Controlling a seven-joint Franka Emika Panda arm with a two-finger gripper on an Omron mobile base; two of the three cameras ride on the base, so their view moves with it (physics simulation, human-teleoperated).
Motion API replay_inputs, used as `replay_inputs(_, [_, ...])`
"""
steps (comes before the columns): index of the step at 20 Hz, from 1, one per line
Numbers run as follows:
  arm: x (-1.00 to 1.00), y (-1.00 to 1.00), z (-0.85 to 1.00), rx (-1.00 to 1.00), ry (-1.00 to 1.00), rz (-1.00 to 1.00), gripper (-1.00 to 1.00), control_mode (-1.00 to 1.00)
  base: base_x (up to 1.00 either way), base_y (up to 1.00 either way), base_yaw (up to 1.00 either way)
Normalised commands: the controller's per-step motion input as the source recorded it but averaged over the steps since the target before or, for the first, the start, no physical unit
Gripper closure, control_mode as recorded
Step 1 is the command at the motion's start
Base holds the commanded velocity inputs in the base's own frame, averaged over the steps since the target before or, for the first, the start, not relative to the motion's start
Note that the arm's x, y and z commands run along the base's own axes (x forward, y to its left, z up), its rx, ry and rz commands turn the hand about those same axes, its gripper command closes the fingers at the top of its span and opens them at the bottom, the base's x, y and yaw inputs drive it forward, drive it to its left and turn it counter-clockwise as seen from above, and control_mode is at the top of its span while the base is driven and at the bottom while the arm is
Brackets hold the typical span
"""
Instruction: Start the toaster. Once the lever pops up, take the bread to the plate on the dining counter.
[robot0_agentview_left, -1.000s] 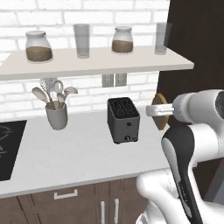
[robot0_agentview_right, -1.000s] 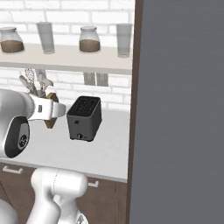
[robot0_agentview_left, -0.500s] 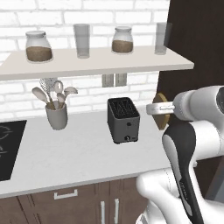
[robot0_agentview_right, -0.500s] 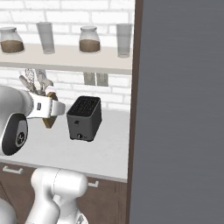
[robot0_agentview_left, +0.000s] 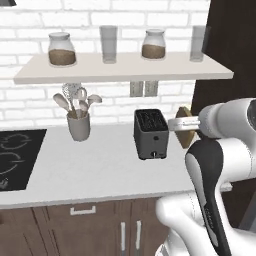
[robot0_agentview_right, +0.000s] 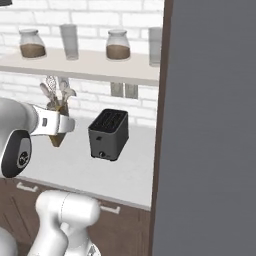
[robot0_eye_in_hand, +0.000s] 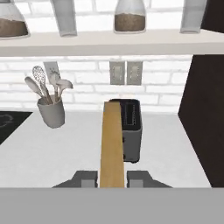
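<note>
Beside toaster (robot0_agentview_left: 151, 134) | gripper (robot0_eye_in_hand: 112, 178) clamps bread (robot0_eye_in_hand: 112, 144) | utensil crock (robot0_agentview_left: 79, 125) left, well apart

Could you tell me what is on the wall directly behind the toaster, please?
Behind the toaster is white brick wall with a double socket plate just above it, under the shelf. The wall lower down is hidden by the toaster.

Open counter (robot0_agentview_left: 95, 170) L of toaster (robot0_agentview_left: 150, 133); shelf (robot0_agentview_left: 125, 67) overhead, dark cabinet (robot0_agentview_right: 210, 125) blocks R side.
</note>
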Motion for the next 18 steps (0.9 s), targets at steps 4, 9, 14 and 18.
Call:
replay_inputs(4, [0.0, 0.0, 0.0, 0.0, 0.0, 0.0, 1.0, 1.0, -0.23, -0.01, 0.87])
replay_inputs(9, [0.0, 0.0, 0.0, 0.0, 0.0, 0.0, 1.0, 1.0, -0.16, 0.0, 1.0])
replay_inputs(14, [0.0, 0.0, 0.0, 0.0, 0.0, 0.0, 1.0, 1.0, -0.16, 0.0, 1.0])
replay_inputs(18, [0.0, 0.0, 0.0, 0.0, 0.0, 0.0, 1.0, 1.0, -0.15, 0.0, 1.0])
